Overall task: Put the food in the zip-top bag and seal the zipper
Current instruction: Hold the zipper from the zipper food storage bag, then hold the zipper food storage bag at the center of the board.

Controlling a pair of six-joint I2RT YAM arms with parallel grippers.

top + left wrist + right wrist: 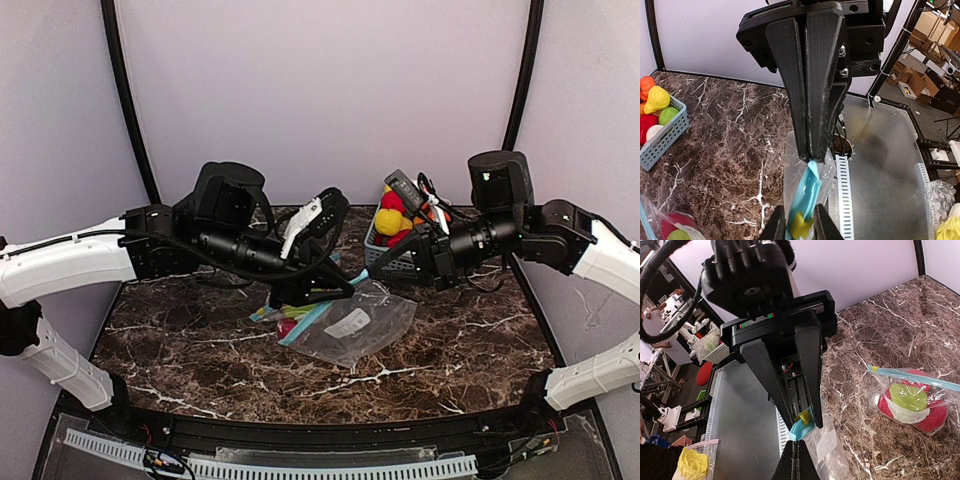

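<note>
The left claw [804, 424] and right claw [810, 156] are meeting tip to tip on the zipper of the bag [352, 322] in the middle of the tabletop [200, 350], leaving no gap to pass between them. The basket [665, 142] is sitting at the back right, close behind the right arm and possibly touching it, so that corner is being blocked. A second bag [890, 382] is lying under the left arm. The near strip and both front corners are lying open.
</note>
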